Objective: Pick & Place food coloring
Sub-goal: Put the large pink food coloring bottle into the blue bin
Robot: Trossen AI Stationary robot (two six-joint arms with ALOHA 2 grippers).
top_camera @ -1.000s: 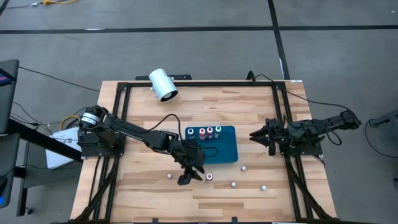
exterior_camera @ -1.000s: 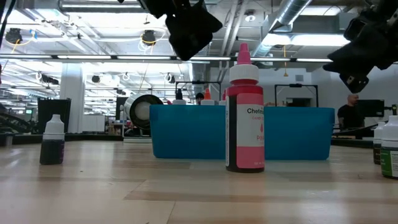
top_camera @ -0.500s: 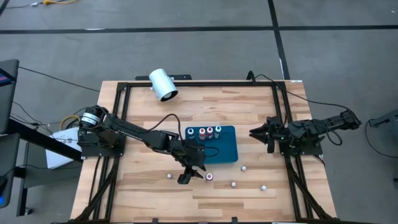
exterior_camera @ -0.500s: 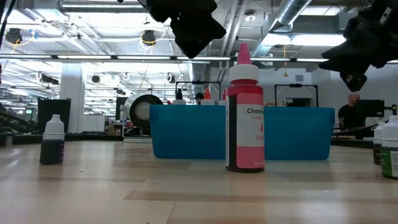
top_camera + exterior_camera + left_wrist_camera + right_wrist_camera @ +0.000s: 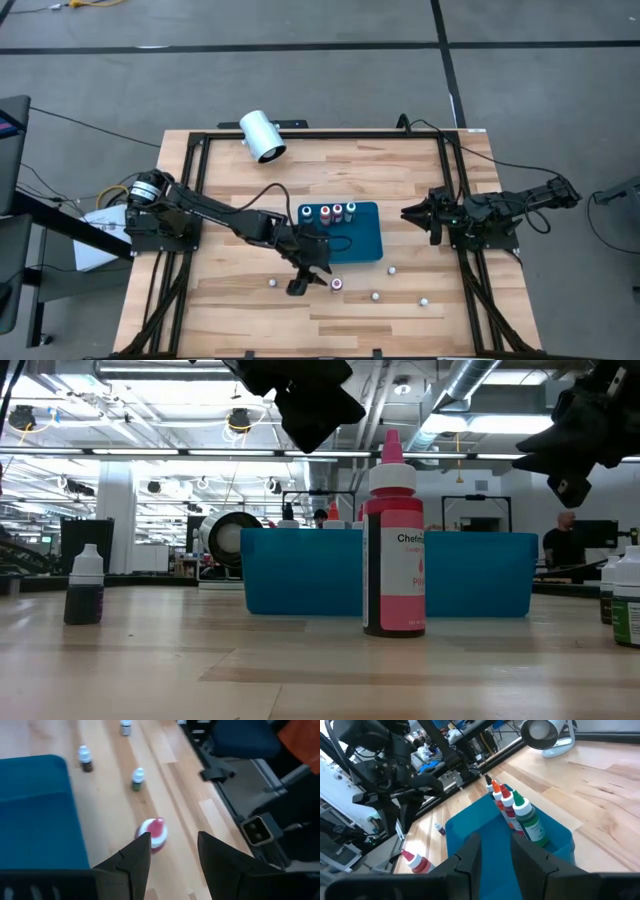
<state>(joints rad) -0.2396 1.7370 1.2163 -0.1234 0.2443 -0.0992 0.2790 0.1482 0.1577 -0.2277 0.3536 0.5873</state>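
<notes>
Several tiny food coloring bottles show. A few stand in a row in the teal tray (image 5: 355, 240) along its far side (image 5: 330, 212). A red-capped bottle (image 5: 336, 284) (image 5: 154, 834) stands upright on the table in front of the tray. Others are scattered on the wood (image 5: 272, 283) (image 5: 375, 296) (image 5: 392, 269) (image 5: 424, 300). My left gripper (image 5: 300, 283) (image 5: 172, 852) is open and hovers above the table, just left of the red-capped bottle. My right gripper (image 5: 410, 215) (image 5: 496, 855) is mostly closed, raised off the table right of the tray and pointing at it.
A big white cylinder (image 5: 262, 136) lies at the table's far edge. Black frame rails (image 5: 190, 200) run along the left, right and far sides. Bare wood lies between the tray and the cylinder and along the near edge.
My left gripper has barely moved. My right gripper has stayed nearly still. No bottle has moved.
</notes>
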